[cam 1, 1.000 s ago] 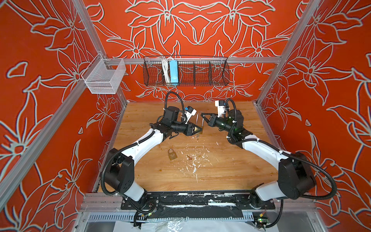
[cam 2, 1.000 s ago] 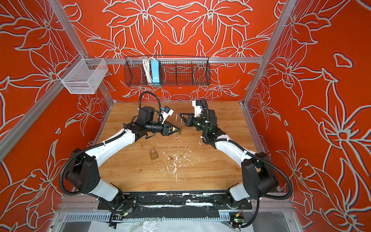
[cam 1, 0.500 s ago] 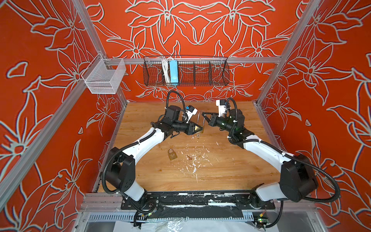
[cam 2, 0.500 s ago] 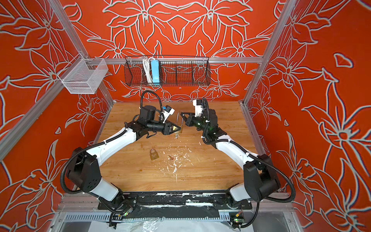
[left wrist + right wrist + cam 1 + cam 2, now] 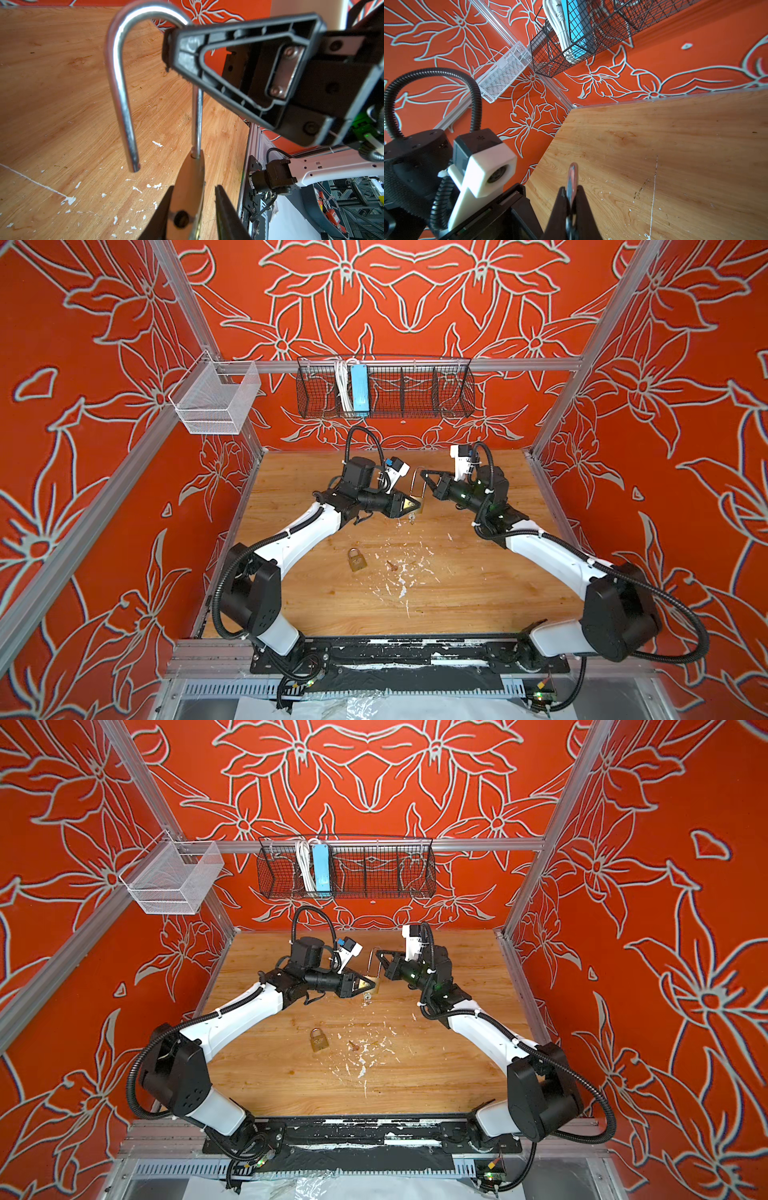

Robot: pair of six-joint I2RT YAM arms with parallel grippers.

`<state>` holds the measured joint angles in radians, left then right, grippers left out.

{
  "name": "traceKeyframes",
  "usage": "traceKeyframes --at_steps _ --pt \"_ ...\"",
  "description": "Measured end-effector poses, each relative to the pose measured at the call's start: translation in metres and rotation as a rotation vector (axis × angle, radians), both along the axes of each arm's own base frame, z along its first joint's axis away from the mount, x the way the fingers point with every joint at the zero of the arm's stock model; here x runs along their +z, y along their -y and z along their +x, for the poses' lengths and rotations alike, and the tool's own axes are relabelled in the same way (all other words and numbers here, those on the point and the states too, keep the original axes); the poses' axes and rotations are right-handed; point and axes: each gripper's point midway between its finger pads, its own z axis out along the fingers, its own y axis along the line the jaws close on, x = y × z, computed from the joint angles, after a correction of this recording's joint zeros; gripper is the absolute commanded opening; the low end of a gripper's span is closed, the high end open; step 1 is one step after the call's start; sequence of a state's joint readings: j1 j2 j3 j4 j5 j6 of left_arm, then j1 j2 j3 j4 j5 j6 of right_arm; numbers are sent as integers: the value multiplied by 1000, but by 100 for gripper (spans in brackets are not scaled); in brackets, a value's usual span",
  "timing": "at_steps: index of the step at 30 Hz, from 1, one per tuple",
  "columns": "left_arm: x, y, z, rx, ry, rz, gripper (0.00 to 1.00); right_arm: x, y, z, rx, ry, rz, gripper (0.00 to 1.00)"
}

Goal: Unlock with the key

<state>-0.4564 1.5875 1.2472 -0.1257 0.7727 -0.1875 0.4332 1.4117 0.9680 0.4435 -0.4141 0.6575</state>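
Both arms meet over the back middle of the worktop (image 5: 478, 593), each with a hand on the same lock (image 5: 420, 506). In both top views the lock's brass body sits at the tip of the left gripper (image 5: 413, 506), with the steel shackle (image 5: 415, 485) standing up from it. The right gripper (image 5: 424, 473) reaches in from the other side at the top of the shackle. The right wrist view shows this gripper (image 5: 571, 193) squeezed tight on a thin edge of metal, the shackle (image 5: 572, 176) seen end-on. In the left wrist view the shackle (image 5: 118, 87) is sprung. One leg runs down into the body (image 5: 187, 187), and the free end hangs clear beside it, out of its hole. A black finger (image 5: 239, 68) of the right gripper is clamped over the bend. The body lies between the left fingers (image 5: 158, 214). One finger is against it, but a sliver of wood shows between the body and the other finger, so I cannot tell whether it is truly gripped. A small silvery piece (image 5: 411, 517) hangs just under the body. It may be the key, but it is too small to be sure. A second lock (image 5: 356, 560), also brass, lies flat near the middle of the worktop, well apart from both grippers. Its shackle points toward the back edge. White flecks (image 5: 401, 580) are scattered just beside it.
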Motion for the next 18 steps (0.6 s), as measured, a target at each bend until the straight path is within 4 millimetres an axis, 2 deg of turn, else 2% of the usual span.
traceKeyframes --at_steps 5,7,10,16,18 --pt "-2 1 0 1 -10 0 30 2 3 1 -20 6 1 0" --pt "-2 1 1 6 -18 -3 16 3 3 2 -23 7 2 0" --pt "0 2 0 0 -15 -7 0 2 4 3 -31 4 1 0" --pt "0 3 1 6 -7 -8 0 2 5 3 -37 0 2 0" --pt "-1 3 1 11 -6 -4 0 -1 6 3 -44 -2 2 28"
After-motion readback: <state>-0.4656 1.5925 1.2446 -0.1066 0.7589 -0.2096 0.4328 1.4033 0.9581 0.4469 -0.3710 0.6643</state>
